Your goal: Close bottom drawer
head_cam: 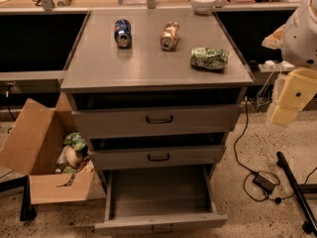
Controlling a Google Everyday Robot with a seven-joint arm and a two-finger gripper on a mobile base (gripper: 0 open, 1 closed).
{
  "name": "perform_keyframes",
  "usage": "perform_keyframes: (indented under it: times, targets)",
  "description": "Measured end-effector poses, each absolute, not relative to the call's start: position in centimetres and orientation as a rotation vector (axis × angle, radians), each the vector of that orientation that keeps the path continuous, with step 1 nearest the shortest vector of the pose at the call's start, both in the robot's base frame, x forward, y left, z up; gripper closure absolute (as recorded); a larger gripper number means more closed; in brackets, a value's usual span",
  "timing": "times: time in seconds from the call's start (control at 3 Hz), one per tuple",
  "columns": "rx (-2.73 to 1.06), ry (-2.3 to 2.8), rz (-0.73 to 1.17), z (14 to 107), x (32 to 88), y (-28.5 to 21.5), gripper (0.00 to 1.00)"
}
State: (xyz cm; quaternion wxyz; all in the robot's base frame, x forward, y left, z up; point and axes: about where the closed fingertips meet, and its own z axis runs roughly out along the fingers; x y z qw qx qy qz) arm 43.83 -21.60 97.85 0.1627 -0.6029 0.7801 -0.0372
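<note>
The bottom drawer (159, 197) stood at six o'clock, pulled fully out with its front nearest the camera, so a push toward twelve would likely shut it. The gripper (290, 103) hung at three o'clock, well apart from it; it was wide open. No writing on the blue can (123, 32) was readable.

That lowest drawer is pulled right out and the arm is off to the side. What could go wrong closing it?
The gripper hangs right of the cabinet, higher than the bottom drawer; reaching down, it might clip the middle drawer, which also juts out. A hard shove could roll the blue can and copper can lying on top. The floor cable nearby could snag.
</note>
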Motion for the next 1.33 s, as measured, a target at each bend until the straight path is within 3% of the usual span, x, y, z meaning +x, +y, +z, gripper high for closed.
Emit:
perform_keyframes:
  times: [0.67,1.33]
  targets:
    - [-1.769,2.192,-0.058,95.7,43.5,-21.5,0.00]
    - [-1.972,2.151,0.114,83.8,40.9,-20.8,0.00]
